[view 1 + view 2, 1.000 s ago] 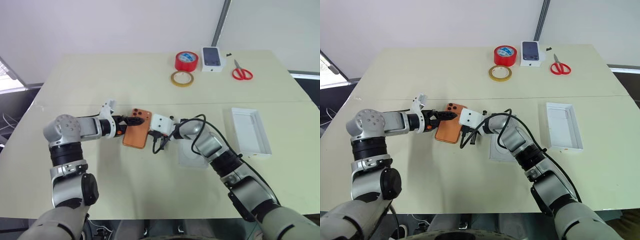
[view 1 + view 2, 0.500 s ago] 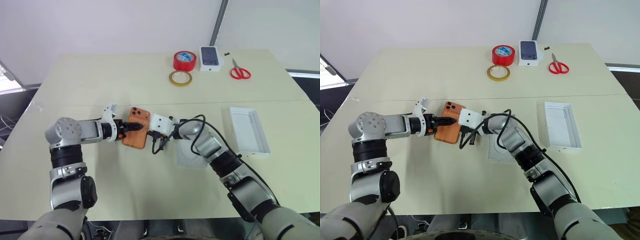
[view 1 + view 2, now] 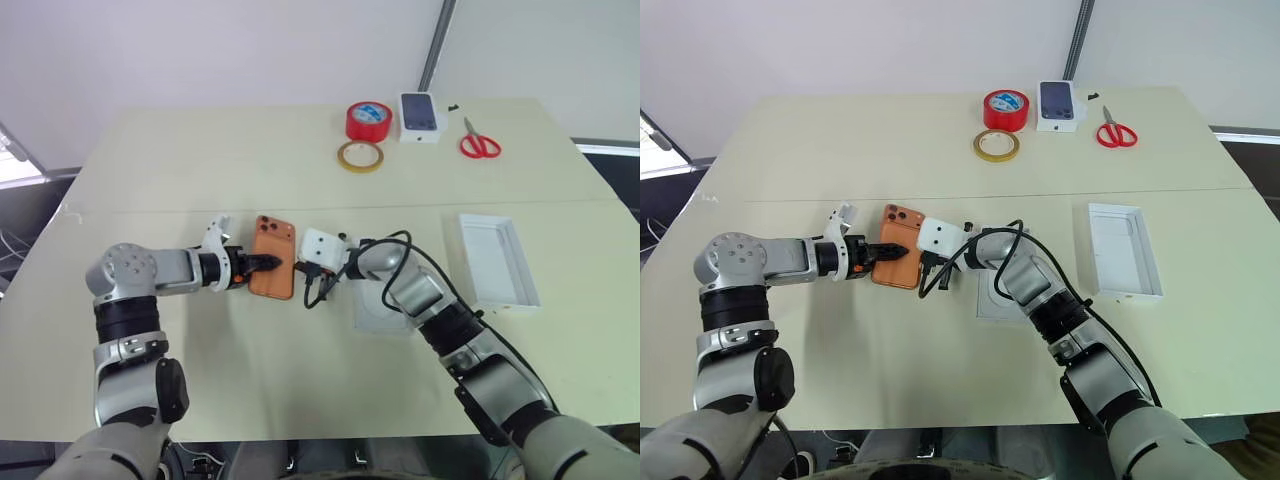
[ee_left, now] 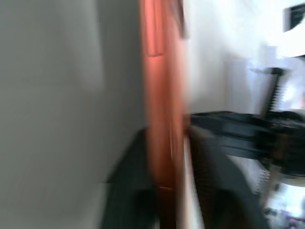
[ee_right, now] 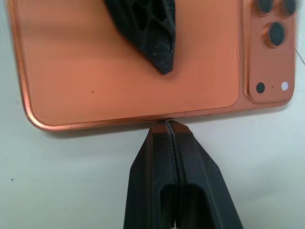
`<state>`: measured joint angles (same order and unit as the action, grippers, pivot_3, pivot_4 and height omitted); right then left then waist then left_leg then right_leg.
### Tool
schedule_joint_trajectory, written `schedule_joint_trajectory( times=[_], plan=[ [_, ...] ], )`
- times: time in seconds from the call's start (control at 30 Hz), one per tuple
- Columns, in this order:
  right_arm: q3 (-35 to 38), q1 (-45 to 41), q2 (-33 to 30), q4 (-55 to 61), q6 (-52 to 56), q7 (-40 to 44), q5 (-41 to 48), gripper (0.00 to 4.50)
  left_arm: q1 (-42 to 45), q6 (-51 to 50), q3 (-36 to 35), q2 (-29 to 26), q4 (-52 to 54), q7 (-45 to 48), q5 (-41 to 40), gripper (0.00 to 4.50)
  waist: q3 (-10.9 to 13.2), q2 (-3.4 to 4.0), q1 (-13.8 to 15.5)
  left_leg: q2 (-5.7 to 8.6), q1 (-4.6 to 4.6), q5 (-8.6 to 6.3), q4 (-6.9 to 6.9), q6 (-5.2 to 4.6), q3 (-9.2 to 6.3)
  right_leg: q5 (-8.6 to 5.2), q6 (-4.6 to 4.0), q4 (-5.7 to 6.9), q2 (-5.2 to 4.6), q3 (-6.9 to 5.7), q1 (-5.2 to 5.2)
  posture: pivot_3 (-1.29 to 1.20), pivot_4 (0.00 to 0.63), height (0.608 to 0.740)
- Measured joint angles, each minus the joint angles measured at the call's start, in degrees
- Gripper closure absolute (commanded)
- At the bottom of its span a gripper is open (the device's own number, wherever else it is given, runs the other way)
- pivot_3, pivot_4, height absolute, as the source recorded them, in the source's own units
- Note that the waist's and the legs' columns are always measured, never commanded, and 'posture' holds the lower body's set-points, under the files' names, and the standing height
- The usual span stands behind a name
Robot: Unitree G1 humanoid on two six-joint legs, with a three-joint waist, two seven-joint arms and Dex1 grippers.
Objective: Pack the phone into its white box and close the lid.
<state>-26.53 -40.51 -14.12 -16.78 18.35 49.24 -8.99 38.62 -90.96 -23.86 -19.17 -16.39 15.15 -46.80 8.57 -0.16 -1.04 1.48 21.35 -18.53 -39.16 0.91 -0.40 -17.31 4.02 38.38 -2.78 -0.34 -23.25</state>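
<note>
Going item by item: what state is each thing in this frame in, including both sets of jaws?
phone: back up on the table, left jaws gripping its edge
left gripper: jaws closed on the phone
right gripper: jaws shut, tips against the phone's edge
lid: open side up, apart
scissors: closed

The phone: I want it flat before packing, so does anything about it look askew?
Yes. The phone stands tilted with one long edge raised: the left gripper pinches that edge while the shut right gripper butts the opposite edge.
</note>
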Motion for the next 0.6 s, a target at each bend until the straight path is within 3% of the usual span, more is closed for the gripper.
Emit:
schedule_joint_trajectory(
  times=[0.3,0.47,0.57,0.6],
  plan=[
    [0.9,0.9,0.1,0.3,-0.3,-1.1,0.9,4.5,-2.9,-0.5,-8.1,4.4,-0.8,-0.4,-1.2,3.72,0.0,-0.03,0.0,-0.01,0.07,0.01,0.01,0.01,0.0,0.0,0.0,-0.02,0.01,0.0,-0.08,0.0,0.15,0.74],
    [4.7,1.1,-0.9,1.2,0.0,-1.3,3.0,4.5,-6.5,3.0,-9.1,5.6,3.1,0.6,-2.0,3.72,0.0,-0.03,-0.1,-0.03,0.05,0.01,0.03,0.02,0.0,0.0,0.0,-0.05,0.01,0.0,-0.06,0.0,0.15,0.74],
    [4.9,1.6,-1.6,1.4,0.0,-1.2,3.1,4.5,-6.6,3.6,-8.3,5.6,3.9,0.9,-1.9,4.45,0.0,-0.01,-0.2,-0.05,-0.03,0.05,0.1,0.09,0.0,0.0,0.0,-0.04,0.03,0.0,-0.01,0.0,0.15,0.74],
    [4.9,1.8,-1.6,1.4,0.0,-1.1,3.1,4.5,-6.7,3.8,-8.4,5.7,3.7,0.8,-1.8,4.45,0.0,-0.01,-0.3,-0.07,-0.04,0.05,0.1,0.11,0.0,0.0,0.0,-0.03,0.05,0.0,-0.01,0.0,0.15,0.74]
  ],
)
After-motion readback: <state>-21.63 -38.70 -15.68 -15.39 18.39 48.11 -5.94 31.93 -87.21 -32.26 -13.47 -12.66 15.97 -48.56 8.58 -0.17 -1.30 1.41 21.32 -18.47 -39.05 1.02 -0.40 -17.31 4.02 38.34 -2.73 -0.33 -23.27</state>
